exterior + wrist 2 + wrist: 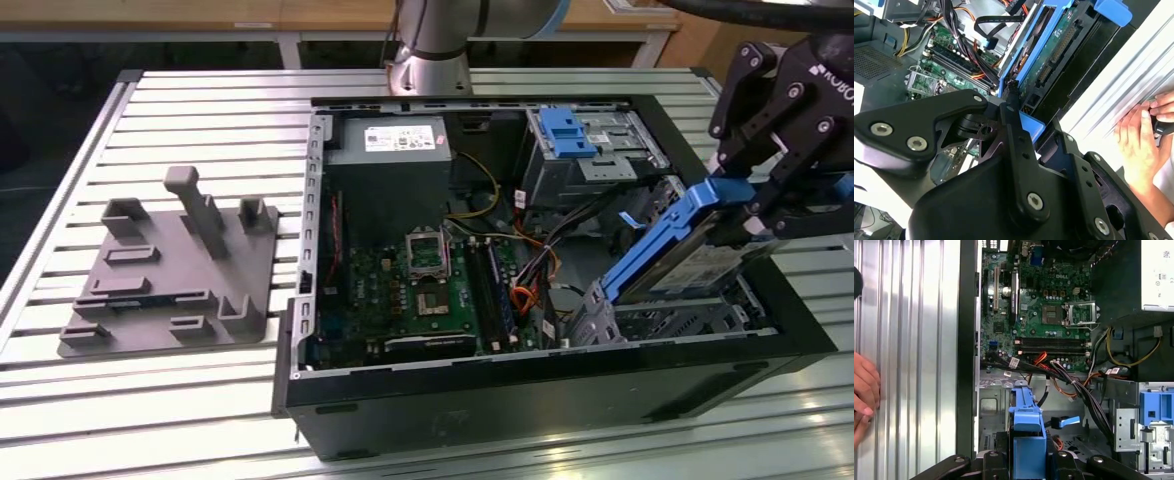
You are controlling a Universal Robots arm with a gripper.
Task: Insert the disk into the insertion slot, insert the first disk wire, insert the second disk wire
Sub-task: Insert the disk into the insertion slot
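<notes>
Clamping the upper end of the flat silver hard drive [674,260] in its bright blue plastic frame, the black gripper [763,200] holds it tilted in the exterior view. Its long axis slants down to the boxy perforated silver drive cage [694,322] beneath, lower end at the cage's mouth. In the second wrist view, black fingers [1013,107] pinch the blue frame tight. In the first wrist view, hard drive and drive cage line up ahead.

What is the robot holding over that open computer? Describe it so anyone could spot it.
Look at the open black computer case, at its corner on the exterior view's right. There the gripper holds the disk tilted above a silver metal cage. It is a flat silver slab in a bright blue frame, unlike the grey bay with a blue latch.
</notes>
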